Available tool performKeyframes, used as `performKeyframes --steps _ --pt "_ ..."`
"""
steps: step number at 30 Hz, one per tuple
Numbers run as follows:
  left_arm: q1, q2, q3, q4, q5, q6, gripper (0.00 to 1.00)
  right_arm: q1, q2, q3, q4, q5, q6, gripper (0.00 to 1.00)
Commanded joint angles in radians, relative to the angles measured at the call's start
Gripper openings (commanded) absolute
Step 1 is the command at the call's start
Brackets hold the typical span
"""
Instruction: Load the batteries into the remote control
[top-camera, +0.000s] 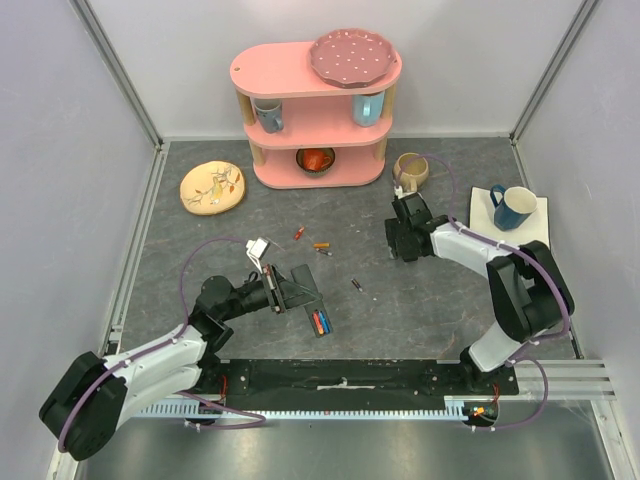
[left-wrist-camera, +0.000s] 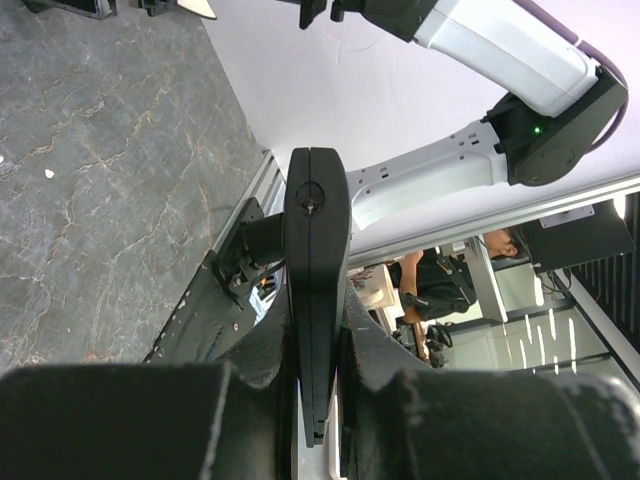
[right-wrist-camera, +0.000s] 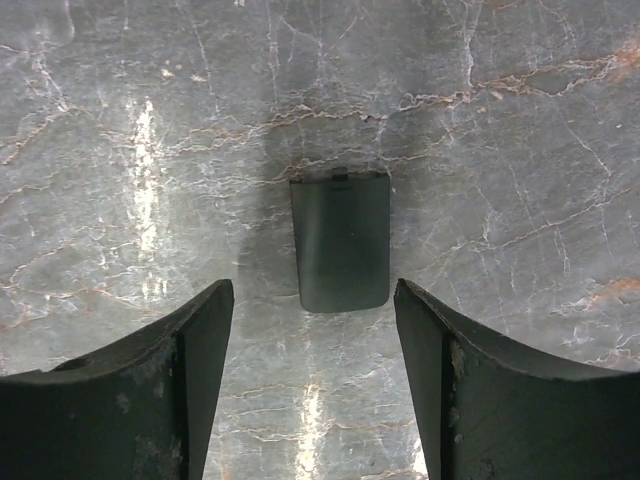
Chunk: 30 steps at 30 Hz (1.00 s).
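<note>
Your left hand (left-wrist-camera: 318, 372) grips the slim black plastic remote control (left-wrist-camera: 316, 250), near centre, with small red and blue cylindrical batteries (top-camera: 320, 322) seated. Your right hand (right-wrist-camera: 312, 320) hangs open above a flat dark cover (right-wrist-camera: 341, 243); next, presumably, pinch it for refitting.

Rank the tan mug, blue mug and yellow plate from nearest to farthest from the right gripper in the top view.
1. Tan mug, just behind the right gripper.
2. Blue mug, off to its right.
3. Yellow plate, far left.
</note>
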Motion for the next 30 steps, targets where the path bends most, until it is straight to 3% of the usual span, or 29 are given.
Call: performKeyframes --steps 1,23,30 --pt "0.003 -0.009 0.003 0.037 0.053 0.043 0.02 -0.03 0.009 0.034 0.046 -0.053 -0.042 0.72" --pt "0.006 0.04 0.033 0.066 0.078 0.033 0.02 -0.093 0.079 -0.001 0.075 -0.11 -0.033 0.65" --pt "0.006 0.049 0.038 0.066 0.078 0.039 0.02 -0.093 0.082 -0.027 0.072 -0.124 -0.027 0.52"
